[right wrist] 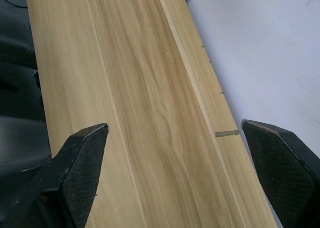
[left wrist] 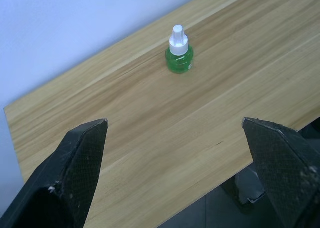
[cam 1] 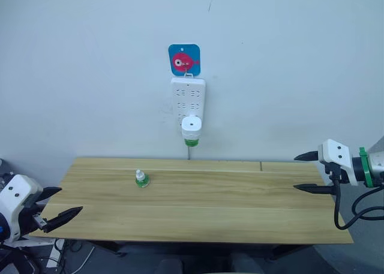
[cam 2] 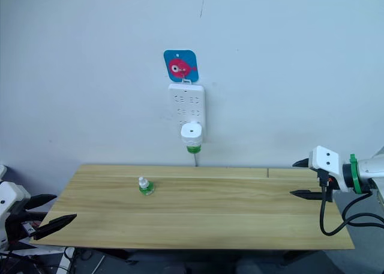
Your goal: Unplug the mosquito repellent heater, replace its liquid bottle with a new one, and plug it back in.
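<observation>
The mosquito repellent heater (cam 1: 191, 126) sat plugged into the lowest socket of a white power strip (cam 1: 188, 98), which hung upright on the pale wall (cam 1: 90, 64) from a hook on a blue square plaque (cam 1: 184, 59) bearing a pink, fish-like cartoon figure; no lettering could be read on the plaque, the strip or the heater. Its liquid bottle (cam 1: 191, 142) showed as a green band screwed up into the underside of the heater, hanging clear above the back edge of the wooden bench (cam 1: 240, 208), a placement that would leave room below for a gripper to reach it. The new one (left wrist: 179, 54), a translucent green bottle with its white dome cap on, stood upright on the bench toward the robot's left, well apart from the wall fitting and close to no other object, presumably set out there as the ready replacement. The left gripper (cam 1: 56, 205) hovered off the near left corner of the bench with its two black fingers spread wide and nothing between them; its wrist view looked across the boards toward the capped bottle. The right gripper (cam 1: 310, 172) was held tilted downward over the right end of the bench, fingers likewise spread and empty, well apart from both bottles. Judged from this layout, the task had not yet begun: the heater remained in its socket and the replacement bottle stood untouched.
</observation>
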Robot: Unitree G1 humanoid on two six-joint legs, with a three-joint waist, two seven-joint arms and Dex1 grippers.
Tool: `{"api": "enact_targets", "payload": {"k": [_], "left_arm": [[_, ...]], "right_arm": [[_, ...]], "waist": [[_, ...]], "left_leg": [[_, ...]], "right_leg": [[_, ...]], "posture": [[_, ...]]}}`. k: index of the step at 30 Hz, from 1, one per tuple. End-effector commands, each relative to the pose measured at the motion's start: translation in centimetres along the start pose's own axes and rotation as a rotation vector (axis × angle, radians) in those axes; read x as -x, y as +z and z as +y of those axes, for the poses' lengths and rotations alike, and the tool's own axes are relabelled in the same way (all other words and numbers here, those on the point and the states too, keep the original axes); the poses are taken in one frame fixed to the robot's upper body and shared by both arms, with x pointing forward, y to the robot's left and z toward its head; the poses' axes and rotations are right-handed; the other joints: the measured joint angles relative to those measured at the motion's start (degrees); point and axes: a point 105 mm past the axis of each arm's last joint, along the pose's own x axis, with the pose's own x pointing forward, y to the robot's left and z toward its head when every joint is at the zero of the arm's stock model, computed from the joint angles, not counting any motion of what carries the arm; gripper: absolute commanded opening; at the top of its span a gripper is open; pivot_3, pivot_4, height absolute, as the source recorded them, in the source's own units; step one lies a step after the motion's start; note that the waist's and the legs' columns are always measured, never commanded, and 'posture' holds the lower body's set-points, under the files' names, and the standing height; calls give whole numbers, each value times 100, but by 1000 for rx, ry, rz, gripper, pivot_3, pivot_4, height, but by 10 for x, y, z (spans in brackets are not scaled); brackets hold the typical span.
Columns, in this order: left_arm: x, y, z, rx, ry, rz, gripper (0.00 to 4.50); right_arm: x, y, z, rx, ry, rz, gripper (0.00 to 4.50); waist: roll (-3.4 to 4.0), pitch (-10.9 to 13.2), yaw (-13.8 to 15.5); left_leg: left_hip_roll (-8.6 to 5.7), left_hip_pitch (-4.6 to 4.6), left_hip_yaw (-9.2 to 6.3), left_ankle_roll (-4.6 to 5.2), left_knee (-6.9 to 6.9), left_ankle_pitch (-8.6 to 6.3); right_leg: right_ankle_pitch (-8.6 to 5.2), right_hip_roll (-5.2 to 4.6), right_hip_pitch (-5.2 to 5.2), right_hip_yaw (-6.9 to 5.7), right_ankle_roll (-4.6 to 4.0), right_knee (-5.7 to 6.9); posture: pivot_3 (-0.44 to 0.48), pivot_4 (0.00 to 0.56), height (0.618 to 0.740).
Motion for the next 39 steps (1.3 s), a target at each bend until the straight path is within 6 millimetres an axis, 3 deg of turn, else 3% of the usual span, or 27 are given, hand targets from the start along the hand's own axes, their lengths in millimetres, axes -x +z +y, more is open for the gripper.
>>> {"api": "enact_targets", "payload": {"k": [1,9,25,29,36,39], "left_arm": [[2,7,2,-5,-14,-19,4500],[2,18,8,28,-25,-66,4500],[-2,33,-4,-31,-181,-120,4500],[-3,41,1,-6,-146,-176,4500],[-6,37,6,-2,-137,-161,4500],[-10,46,10,20,-148,-173,4500]], "right_arm": [[7,10,-6,45,-23,-6,4440],[7,9,-2,36,-12,1,4440],[10,5,-4,49,-23,16,4440],[10,6,-6,53,-24,3,4440],[8,6,-5,64,-28,-13,4440],[9,15,-3,42,-51,-65,4440]], "waist": [[0,0,0],[0,-1,0],[0,-3,-2],[1,-2,-2],[1,-2,-31],[1,-2,-51]], "left_leg": [[0,0,0,0,0,0],[-1,0,-1,0,3,0],[0,2,5,0,7,0],[0,2,5,0,7,0],[0,2,5,0,6,0],[0,2,5,0,8,0]], "right_leg": [[0,0,0,0,0,0],[2,0,0,-2,3,2],[14,-1,1,-2,21,3],[18,-1,2,-2,28,3],[21,-1,1,-2,32,4],[21,-1,1,-2,32,5]], "posture": [[149,0,736],[145,0,736],[139,0,736],[136,3,736],[97,6,736],[72,11,736]]}}
